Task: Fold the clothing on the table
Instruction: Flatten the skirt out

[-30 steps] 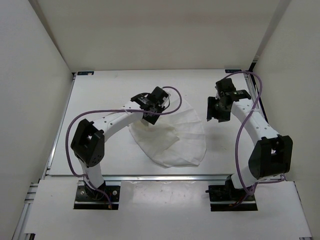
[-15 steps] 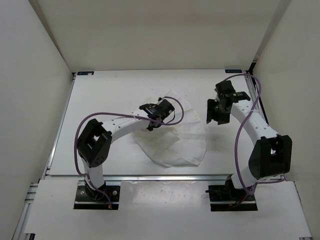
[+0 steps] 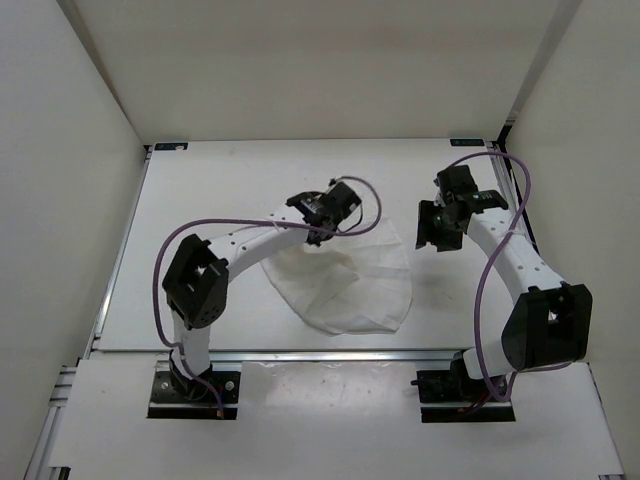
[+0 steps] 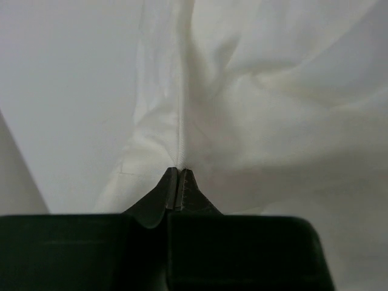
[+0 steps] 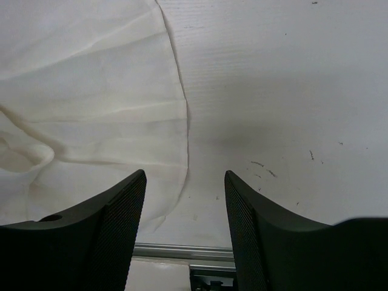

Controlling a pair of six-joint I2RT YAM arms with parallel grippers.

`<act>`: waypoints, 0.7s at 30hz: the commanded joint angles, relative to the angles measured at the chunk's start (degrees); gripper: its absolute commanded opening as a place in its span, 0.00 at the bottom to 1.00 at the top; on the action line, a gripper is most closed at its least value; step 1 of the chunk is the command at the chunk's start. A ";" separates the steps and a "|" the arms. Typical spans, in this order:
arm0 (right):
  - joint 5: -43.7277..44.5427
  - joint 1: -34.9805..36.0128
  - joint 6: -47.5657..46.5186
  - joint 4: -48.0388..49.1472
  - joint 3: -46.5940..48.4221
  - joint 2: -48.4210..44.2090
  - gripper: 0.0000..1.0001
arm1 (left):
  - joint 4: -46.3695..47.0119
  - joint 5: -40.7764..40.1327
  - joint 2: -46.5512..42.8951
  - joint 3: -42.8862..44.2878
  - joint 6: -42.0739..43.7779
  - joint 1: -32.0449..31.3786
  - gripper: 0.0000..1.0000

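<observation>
1. The thin, cream-white fabric clothing [image 3: 350, 285] lies on the flat white rectangular table [image 3: 210, 190], at mid-width and toward the near edge. Its outline is rounded, and its surface is wrinkled with soft creases and a narrow stitched hem.
2. The table surface is matte, with fine ribbing and small dark specks. A silver aluminium rail [image 5: 176, 251] borders its near edge.
3. In the top view the white left arm [image 3: 255, 240] covers the far-left part of the clothing. In the left wrist view the black gripper body blocks the lower third.
4. The left gripper [image 4: 177, 182] has its jaws fully closed. The 2 tips pinch a raised ridge of the clothing along a seam.
5. The right gripper [image 5: 185, 176] has its jaws wide apart and holds nothing. Its 2 textured black fingers [image 5: 115, 224] straddle the clothing's right hem. They are not in contact with the surface.
</observation>
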 commanded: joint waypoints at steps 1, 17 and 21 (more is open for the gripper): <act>-0.53 0.40 0.86 1.41 -0.46 -1.25 0.60 | -2.11 14.33 -0.73 16.21 1.05 -3.92 0.00; -2.10 0.49 0.77 1.58 -2.13 -0.90 0.60 | 23.70 39.25 -32.76 -19.38 -27.83 26.89 0.00; -9.99 2.33 -0.37 3.95 -1.87 0.07 0.59 | 26.00 39.25 -37.97 -34.54 -34.63 34.20 0.00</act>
